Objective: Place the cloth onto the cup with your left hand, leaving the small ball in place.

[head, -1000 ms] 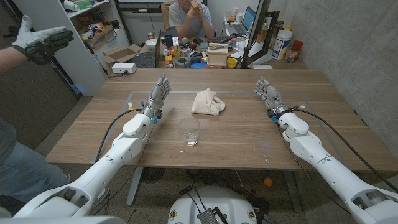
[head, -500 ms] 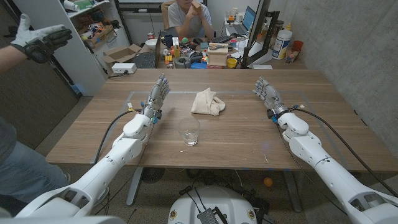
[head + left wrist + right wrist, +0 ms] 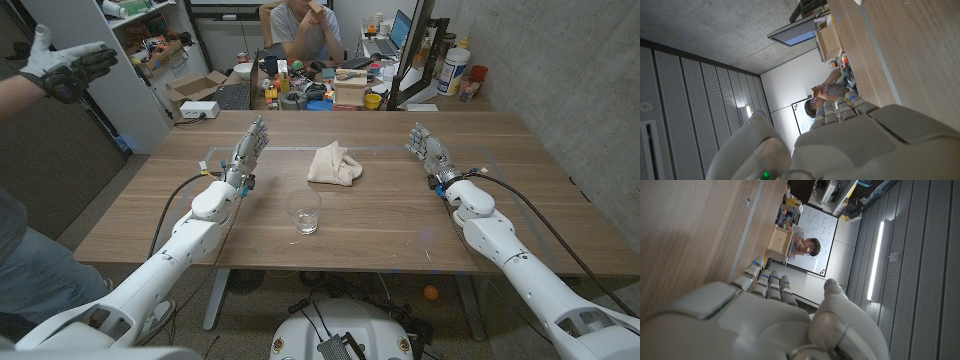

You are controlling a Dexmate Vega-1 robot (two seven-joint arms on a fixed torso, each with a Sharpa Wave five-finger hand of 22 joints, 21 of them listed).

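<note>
A crumpled beige cloth (image 3: 335, 165) lies on the wooden table (image 3: 400, 215), towards the far side near the middle. A clear glass cup (image 3: 305, 212) stands upright nearer to me, just left of the cloth. My left hand (image 3: 250, 150) is raised left of the cloth, fingers straight and apart, holding nothing. At the far right my right hand (image 3: 428, 148) is also up with fingers spread and nothing in it. The left wrist view looks along the palm of my left hand (image 3: 865, 140); the right wrist view looks along my right hand (image 3: 755, 315).
A cluttered desk (image 3: 320, 85) stands just behind the table, with a person (image 3: 305, 25) seated at it. Another person's gloved hand (image 3: 65, 65) reaches in at the upper left. A small orange ball (image 3: 430, 293) lies on the floor under the table's near edge.
My left hand and forearm have shifted slightly to the left, away from the cloth. The cloth, the cup and my right hand have stayed put.
</note>
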